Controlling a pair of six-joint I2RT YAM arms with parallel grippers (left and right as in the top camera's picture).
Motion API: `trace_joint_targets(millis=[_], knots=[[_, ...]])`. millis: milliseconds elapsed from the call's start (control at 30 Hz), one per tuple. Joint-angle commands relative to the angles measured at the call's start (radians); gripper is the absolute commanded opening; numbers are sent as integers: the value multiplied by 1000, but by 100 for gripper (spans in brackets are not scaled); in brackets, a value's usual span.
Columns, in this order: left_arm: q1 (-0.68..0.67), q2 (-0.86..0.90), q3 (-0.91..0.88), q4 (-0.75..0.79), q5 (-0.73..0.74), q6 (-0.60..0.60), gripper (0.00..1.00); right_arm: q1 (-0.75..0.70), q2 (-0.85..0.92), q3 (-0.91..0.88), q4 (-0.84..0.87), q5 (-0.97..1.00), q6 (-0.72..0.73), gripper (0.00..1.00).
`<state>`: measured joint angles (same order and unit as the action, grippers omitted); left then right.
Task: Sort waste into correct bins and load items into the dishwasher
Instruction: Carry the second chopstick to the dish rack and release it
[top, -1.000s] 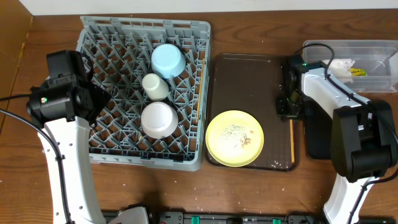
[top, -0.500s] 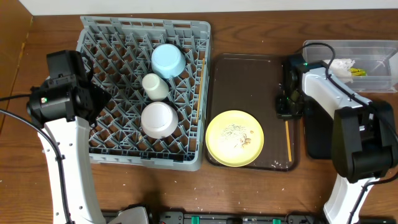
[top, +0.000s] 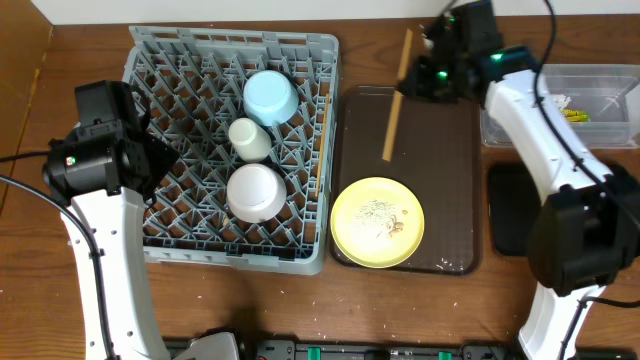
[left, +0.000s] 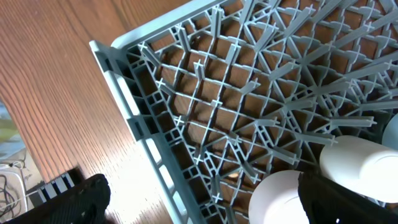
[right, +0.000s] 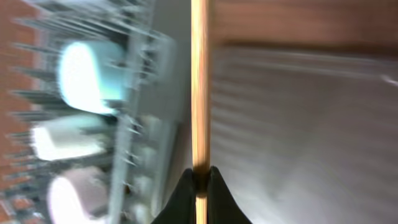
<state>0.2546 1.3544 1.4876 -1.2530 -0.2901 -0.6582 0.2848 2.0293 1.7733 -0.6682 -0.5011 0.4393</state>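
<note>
Overhead: right arm reaches across the far side of the dark brown tray (top: 430, 140). Right gripper (top: 410, 85) has its fingers pinched on a chopstick (top: 393, 115), gripping it partway along. The stick runs nearly lengthwise up the frame with a slight tilt: lower end over the tray's far-left part, upper end past the tray's far edge over the wooden surface (top: 400, 305).

Right wrist view is motion-blurred, but both fingers (right: 214, 193) clearly meet on the stick with no gap.

Left gripper (left: 202, 193): fingers spread wide with nothing between them, over the near-left corner of the dish rack (top: 232, 34).

In the rack, in a row front to back:
- white bowl (top: 254, 192)
- small white cup (top: 249, 138)
- light blue bowl (top: 270, 97)

Second chopstick (top: 322, 135) lies along the rack's right edge.

Yellow plate (top: 377, 222) sits on the near end of the brown tray with rice crumbs (top: 378, 210) on it.

Clear tub (top: 605, 75) is at far right with the wrapper (top: 562, 108) inside. Black tray (top: 508, 210) is just in front of the tub, partly hidden by the right arm.
</note>
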Motion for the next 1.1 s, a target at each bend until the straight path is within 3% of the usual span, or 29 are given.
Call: trace_joint_targets(millis=[0, 267, 567, 633, 700, 800, 1067], knots=[[5, -2, 17, -3, -3, -13, 98, 95, 6, 11, 103, -64, 137, 1], [5, -2, 17, -3, -3, -13, 98, 262, 29, 11, 235, 96, 232, 1], [5, -2, 17, -3, -3, -13, 98, 313, 32, 11, 239, 146, 184, 2], [5, -2, 17, -3, -3, -13, 98, 313, 32, 11, 215, 160, 166, 8], [5, -2, 17, -3, -3, -13, 98, 312, 32, 11, 214, 160, 165, 26], [5, -2, 17, -3, -3, -13, 98, 312, 32, 11, 208, 160, 164, 45], [5, -2, 17, -3, -3, -13, 98, 300, 22, 11, 191, 153, 119, 55]])
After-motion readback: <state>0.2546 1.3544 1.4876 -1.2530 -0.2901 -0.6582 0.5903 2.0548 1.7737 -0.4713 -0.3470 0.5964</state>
